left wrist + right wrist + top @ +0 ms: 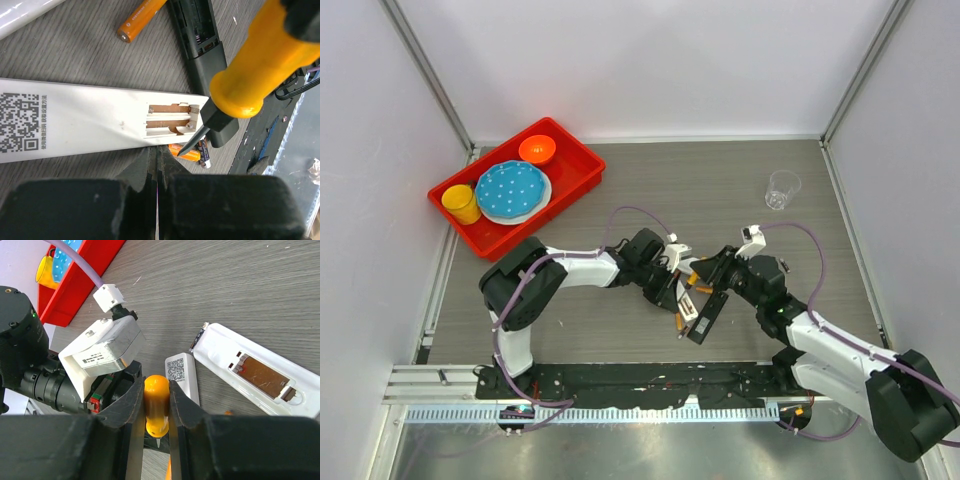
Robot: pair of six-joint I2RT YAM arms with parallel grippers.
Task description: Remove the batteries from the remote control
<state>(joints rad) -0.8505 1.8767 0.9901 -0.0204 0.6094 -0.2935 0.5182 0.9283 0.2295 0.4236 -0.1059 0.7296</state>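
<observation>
Seen from above, the two arms meet at the middle of the grey wood-grain table (720,190), and their wrists hide most of what lies between them. A slim black remote control (706,318), part of a white one and loose orange batteries show clearly there. A red plastic tray (588,163) of dishes sits at the far left and a clear plastic cup (782,188) at the far right, both well apart from the arms.

The left wrist view shows what the wrists cover. A long white remote control with a QR code (90,117) lies back-up, its battery bay (167,120) uncovered and empty. An orange-handled screwdriver (260,65) slants down from the right, its dark tip at the bay's end by the contacts. A first orange battery (141,19) lies on the table beyond this remote, beside the black one, whose bay is also uncovered. A second orange battery (189,151) pokes out from under the white remote's near edge. The left pincer (156,157) is closed with nothing between its fingers, its tips just at that edge.

The right wrist view shows the right pincer (156,387) clamped on the screwdriver's orange handle. It also shows a wider white remote control (260,375), its bay likewise uncovered, lying to the right.
</observation>
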